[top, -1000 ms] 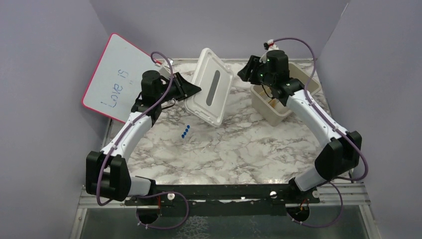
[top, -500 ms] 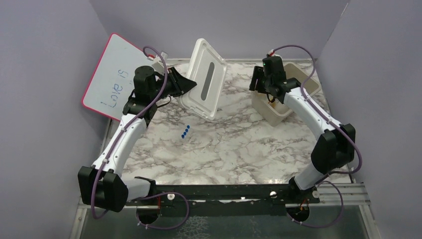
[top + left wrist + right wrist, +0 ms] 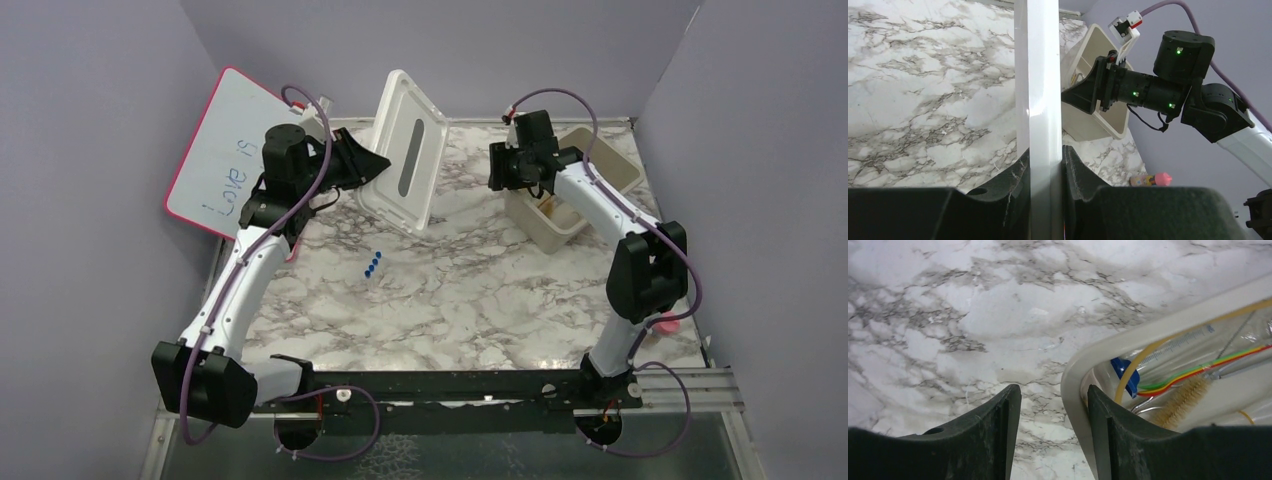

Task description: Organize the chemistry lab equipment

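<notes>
A white box lid (image 3: 405,150) is held tilted in the air above the table, and my left gripper (image 3: 365,165) is shut on its rim; in the left wrist view the lid's edge (image 3: 1040,100) runs straight up out of the closed gripper (image 3: 1045,165). My right gripper (image 3: 500,170) is open at the left corner of the beige bin (image 3: 590,160); its fingers straddle the bin's rim (image 3: 1075,390) without closing on it. Inside the bin lie an amber tube (image 3: 1168,342), a tan-bristled brush (image 3: 1180,402), a green-orange stick (image 3: 1208,367) and a blue piece (image 3: 1128,375). Tiny blue pieces (image 3: 372,264) lie on the marble.
A pink-framed whiteboard (image 3: 235,160) leans against the left wall behind the left arm. A small pink-capped object (image 3: 665,322) lies beside the right arm near the table's right edge. Purple walls close in the back and both sides.
The left arm has lifted the lid a little higher. The right gripper has come down from above the bin to its left rim.
</notes>
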`<state>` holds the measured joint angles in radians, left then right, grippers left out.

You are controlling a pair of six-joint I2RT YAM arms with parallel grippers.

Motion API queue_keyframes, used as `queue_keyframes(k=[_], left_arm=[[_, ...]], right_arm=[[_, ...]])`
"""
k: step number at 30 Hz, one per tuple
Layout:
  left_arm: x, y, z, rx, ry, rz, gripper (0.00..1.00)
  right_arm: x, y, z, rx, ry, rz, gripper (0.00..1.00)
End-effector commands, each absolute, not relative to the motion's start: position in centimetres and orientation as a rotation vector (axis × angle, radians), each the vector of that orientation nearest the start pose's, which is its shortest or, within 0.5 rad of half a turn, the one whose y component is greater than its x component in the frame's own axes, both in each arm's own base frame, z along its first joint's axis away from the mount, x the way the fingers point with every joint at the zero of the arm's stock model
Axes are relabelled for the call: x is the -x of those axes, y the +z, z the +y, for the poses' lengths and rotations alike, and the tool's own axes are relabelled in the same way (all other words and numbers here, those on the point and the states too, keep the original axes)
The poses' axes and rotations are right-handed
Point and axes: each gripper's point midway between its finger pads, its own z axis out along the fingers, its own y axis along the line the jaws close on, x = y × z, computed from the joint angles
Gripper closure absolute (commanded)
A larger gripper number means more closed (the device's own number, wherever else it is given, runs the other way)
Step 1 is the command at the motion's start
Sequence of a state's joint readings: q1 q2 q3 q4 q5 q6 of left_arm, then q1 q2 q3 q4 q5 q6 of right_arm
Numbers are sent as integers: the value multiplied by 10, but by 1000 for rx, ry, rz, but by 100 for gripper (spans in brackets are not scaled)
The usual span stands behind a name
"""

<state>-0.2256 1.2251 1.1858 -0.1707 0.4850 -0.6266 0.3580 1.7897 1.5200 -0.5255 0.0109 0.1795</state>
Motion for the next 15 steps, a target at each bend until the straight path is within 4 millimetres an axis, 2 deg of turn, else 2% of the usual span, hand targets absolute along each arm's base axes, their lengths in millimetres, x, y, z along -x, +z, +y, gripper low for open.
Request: queue_keyframes(k=[1, 8, 15], left_arm=[[-350, 367, -188, -40, -1041, 1797, 100], [-351, 371, -192, -33, -1082, 1785, 100], [-356, 369, -189, 3, -1065, 1786, 100]], right_arm=[[-426, 166, 202, 442, 474, 2327, 45], [-385, 180, 234, 637, 779, 2252, 46], [-338, 186, 252, 756, 971, 2211, 48]])
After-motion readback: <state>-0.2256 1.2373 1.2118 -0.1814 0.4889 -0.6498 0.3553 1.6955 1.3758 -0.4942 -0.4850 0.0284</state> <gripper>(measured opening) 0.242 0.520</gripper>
